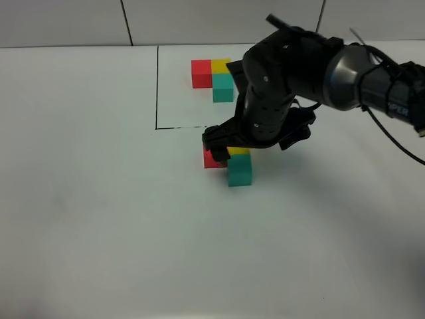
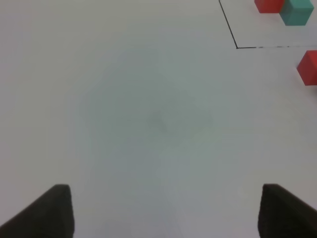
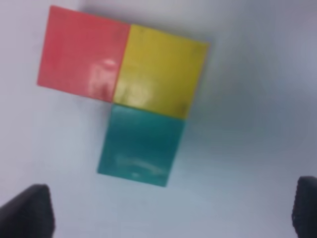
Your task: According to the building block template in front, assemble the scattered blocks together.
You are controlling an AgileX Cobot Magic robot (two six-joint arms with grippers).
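The template sits at the back inside a thin black drawn frame (image 1: 157, 86): red (image 1: 201, 73), yellow (image 1: 221, 66) and teal (image 1: 223, 86) cubes in an L. The scattered blocks lie together just in front of the frame: red cube (image 1: 211, 160), yellow cube (image 1: 240, 151), teal cube (image 1: 240, 171). In the right wrist view red (image 3: 81, 52) touches yellow (image 3: 158, 69), and teal (image 3: 140, 146) touches yellow, forming an L. My right gripper (image 1: 247, 141) hovers over them, open and empty (image 3: 166, 213). My left gripper (image 2: 173, 218) is open and empty over bare table.
The white table (image 1: 99, 219) extends left and toward the front. The left wrist view shows the frame's corner (image 2: 237, 47), the template's red (image 2: 269, 5) and teal (image 2: 297, 11) cubes, and the loose red cube (image 2: 308, 68) at its edge. The right arm hides part of the frame.
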